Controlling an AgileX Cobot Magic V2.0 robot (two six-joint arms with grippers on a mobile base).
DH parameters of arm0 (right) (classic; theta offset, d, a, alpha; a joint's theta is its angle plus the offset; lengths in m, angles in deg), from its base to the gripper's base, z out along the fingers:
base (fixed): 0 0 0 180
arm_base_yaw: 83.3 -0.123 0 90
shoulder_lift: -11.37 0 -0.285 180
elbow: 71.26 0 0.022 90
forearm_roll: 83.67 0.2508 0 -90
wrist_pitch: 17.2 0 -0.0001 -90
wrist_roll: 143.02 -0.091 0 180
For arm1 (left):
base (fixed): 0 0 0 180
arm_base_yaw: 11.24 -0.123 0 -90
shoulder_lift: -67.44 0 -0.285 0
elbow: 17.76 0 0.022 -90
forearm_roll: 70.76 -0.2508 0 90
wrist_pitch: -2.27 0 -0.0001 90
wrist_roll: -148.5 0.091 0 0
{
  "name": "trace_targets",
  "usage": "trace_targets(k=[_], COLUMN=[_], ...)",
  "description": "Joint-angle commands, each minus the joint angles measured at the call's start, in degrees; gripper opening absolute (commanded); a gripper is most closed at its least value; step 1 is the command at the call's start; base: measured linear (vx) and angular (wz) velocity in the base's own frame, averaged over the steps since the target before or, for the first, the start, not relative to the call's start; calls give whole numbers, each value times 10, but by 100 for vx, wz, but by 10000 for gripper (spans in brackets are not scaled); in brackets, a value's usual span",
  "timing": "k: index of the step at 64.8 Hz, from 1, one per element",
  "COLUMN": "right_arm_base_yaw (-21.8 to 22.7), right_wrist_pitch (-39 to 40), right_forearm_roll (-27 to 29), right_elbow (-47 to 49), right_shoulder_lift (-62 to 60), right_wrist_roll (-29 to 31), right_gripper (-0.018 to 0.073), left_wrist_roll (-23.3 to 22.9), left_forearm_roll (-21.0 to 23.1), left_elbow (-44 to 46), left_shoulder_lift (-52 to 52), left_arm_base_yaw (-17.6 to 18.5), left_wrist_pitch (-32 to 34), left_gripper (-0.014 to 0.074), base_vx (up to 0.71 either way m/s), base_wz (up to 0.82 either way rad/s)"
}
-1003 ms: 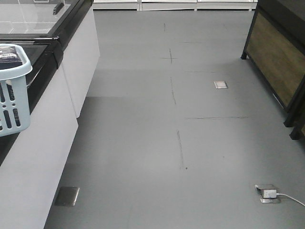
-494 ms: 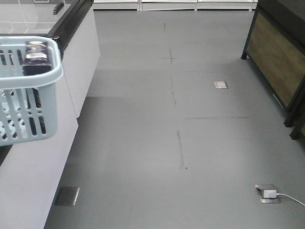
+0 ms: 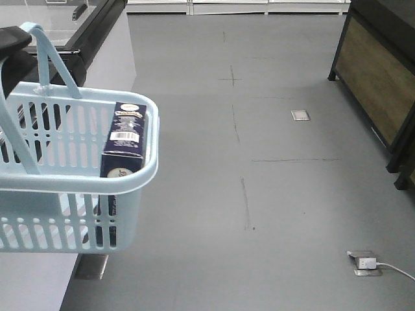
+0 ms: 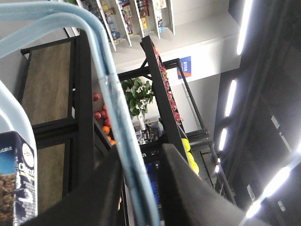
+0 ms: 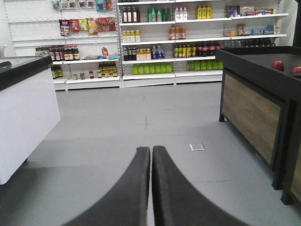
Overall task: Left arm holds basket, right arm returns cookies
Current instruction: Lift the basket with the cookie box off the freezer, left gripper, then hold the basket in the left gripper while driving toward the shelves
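Observation:
The pale blue basket (image 3: 78, 172) hangs in the air at the left of the front view. Its raised loop handle (image 4: 112, 101) runs between the two black fingers of my left gripper (image 4: 141, 157), which is shut on it. That gripper shows as a black shape (image 3: 13, 40) at the handle's top. The cookies (image 3: 123, 139), a dark navy box with a barcode, stand upright inside the basket's right end; a corner of the box (image 4: 16, 181) shows in the left wrist view. My right gripper (image 5: 151, 149) is shut and empty, pointing over bare floor.
A white chest freezer with a black rim (image 3: 107, 71) runs along the left behind the basket. A dark wood-panelled display stand (image 3: 376, 78) is at the right. A floor socket with a white cable (image 3: 363, 262) lies at lower right. Shelves of bottles (image 5: 164, 47) line the far wall.
The basket has swung rightwards and closer, from the left edge well into the front view. Its handle, the left gripper and the whole cookie box now show.

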Motion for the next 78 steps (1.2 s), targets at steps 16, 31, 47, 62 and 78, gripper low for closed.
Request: trace_targets(k=[16, 31, 47, 62, 78], right_arm_base_yaw=[3, 3, 3, 3, 3], right_wrist_pitch=[43, 43, 43, 43, 43], right_forearm_roll=[0, 0, 0, 0, 0], right_elbow=[0, 0, 0, 0, 0], right_shoulder_lift=[-7, -7, -7, -7, -7], right_wrist_roll=[5, 5, 5, 5, 5], right_gripper=[-8, -8, -8, -8, -8], left_wrist_roll=[10, 10, 24, 24, 24], left_forearm_roll=[51, 45, 45, 45, 45], left_elbow=[-48, -77, -77, -77, -77], left_shoulder_lift=[64, 92, 97, 97, 97], left_arm_base_yaw=[92, 106, 106, 106, 106], left_wrist_pitch=[36, 41, 31, 28, 28], left_gripper=[-8, -8, -8, -8, -8], base_vx=[0, 0, 0, 0, 0], base_wz=[0, 0, 0, 0, 0])
